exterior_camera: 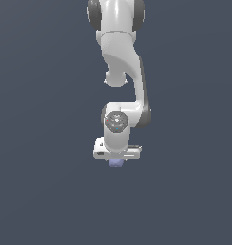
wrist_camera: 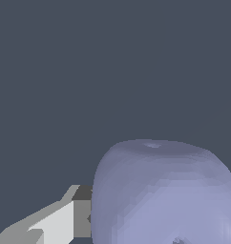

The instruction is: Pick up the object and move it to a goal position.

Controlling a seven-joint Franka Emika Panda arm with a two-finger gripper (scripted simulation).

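White Panda arm hangs at frame centre | its white gripper (exterior_camera: 117,158) sits directly over the small pale periwinkle-blue faceted lump (exterior_camera: 116,163) | one finger (wrist_camera: 65,221) touches the lump's side | grip closure: cannot tell | lump roundish, no clear long axis

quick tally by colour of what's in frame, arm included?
White/grey: 1, the arm with its gripper
Periwinkle-blue: 1, the object, a rounded lump right under the gripper
Total: 2
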